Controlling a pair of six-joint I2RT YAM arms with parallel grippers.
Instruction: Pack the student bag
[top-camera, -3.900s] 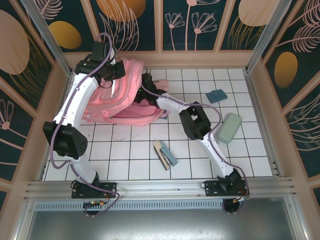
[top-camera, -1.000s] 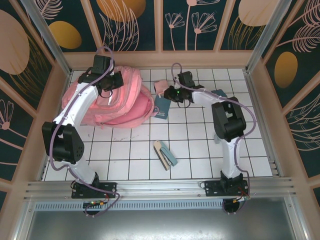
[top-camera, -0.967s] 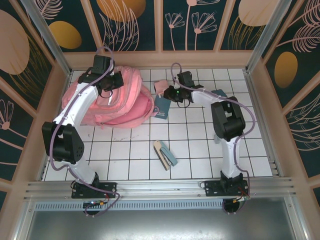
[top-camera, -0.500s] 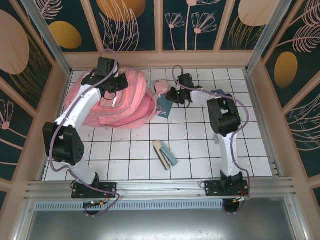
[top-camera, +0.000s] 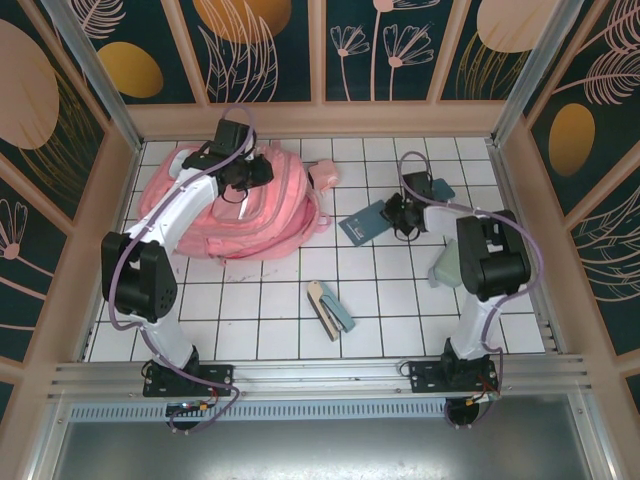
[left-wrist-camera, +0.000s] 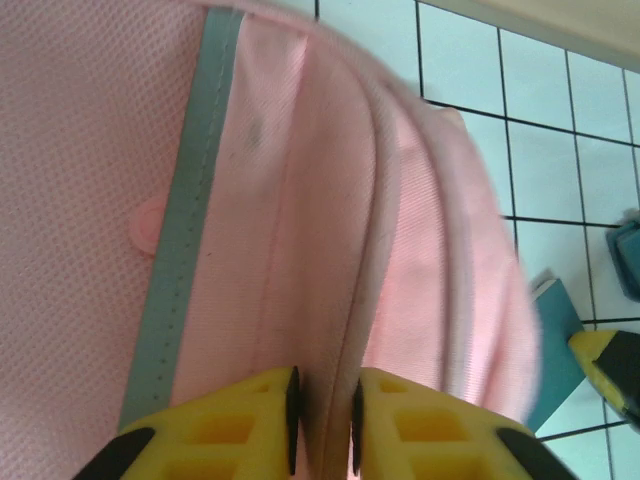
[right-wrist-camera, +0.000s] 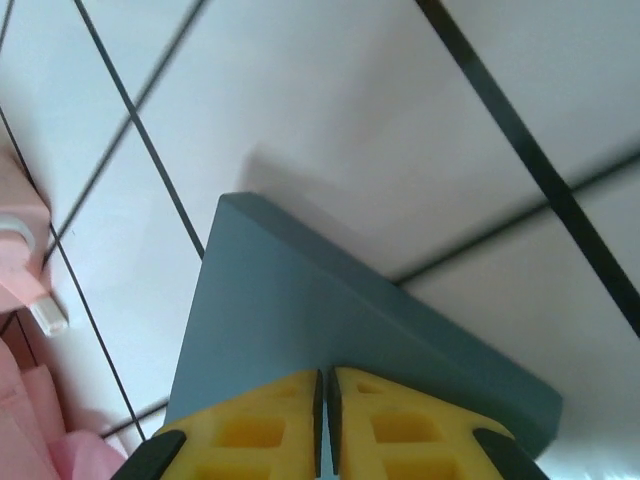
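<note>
The student bag (top-camera: 235, 212) is a big soft pink backpack lying at the back left of the tiled floor. My left gripper (top-camera: 243, 172) is on its upper side, shut on a fold of pink fabric beside the zip edge (left-wrist-camera: 322, 400). A pale reflective strip (left-wrist-camera: 188, 220) runs along the bag to the left of my fingers. My right gripper (top-camera: 393, 215) is shut on the edge of a thin dark teal notebook (top-camera: 363, 223), held just above the tiles (right-wrist-camera: 324, 385). The notebook (right-wrist-camera: 320, 300) sits right of the bag, apart from it.
A pale green pencil case (top-camera: 445, 266) lies by the right arm's elbow. A small teal pouch (top-camera: 437, 188) sits at the back right. A tan and teal stapler-like item (top-camera: 330, 308) lies in the middle front. A pink strap end (top-camera: 322, 176) pokes out beside the bag.
My right gripper has swung right with the teal notebook, away from the bag's mouth. My left gripper has shifted right, pulling the bag's fabric along with it.
</note>
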